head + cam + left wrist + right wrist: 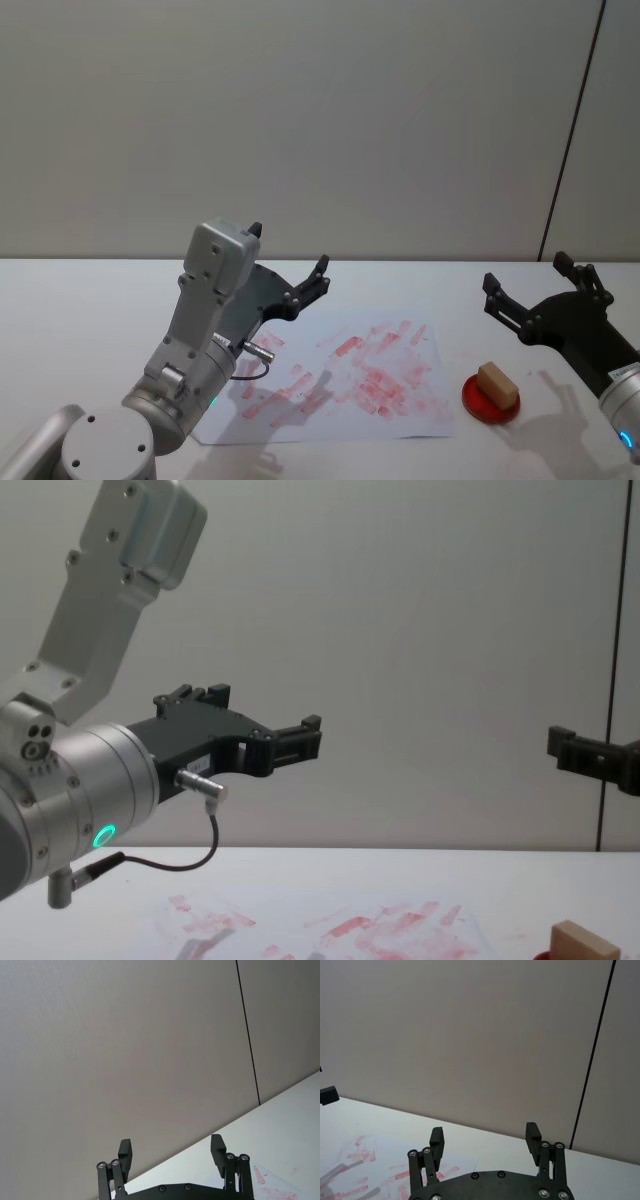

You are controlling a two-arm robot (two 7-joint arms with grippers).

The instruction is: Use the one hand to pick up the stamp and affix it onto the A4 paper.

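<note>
Hovering spread apart right of the stamp (pixel 497 381), the right tool (pixel 526 273) is apparently preparing its pick-up descent; the left tool (pixel 290 252), likewise spread, is idling left.

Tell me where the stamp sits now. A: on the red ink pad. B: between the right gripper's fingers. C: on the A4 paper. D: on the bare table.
A: the stamp lies on the red ink pad, beside the A4 paper, apart from the right gripper.

The pale wooden stamp (pixel 497 381) lies on a red pad (pixel 476 399), just right of the red-smeared white A4 paper (pixel 345 405). The right gripper (pixel 528 276) hovers just beyond the stamp, jaws spread.
</note>
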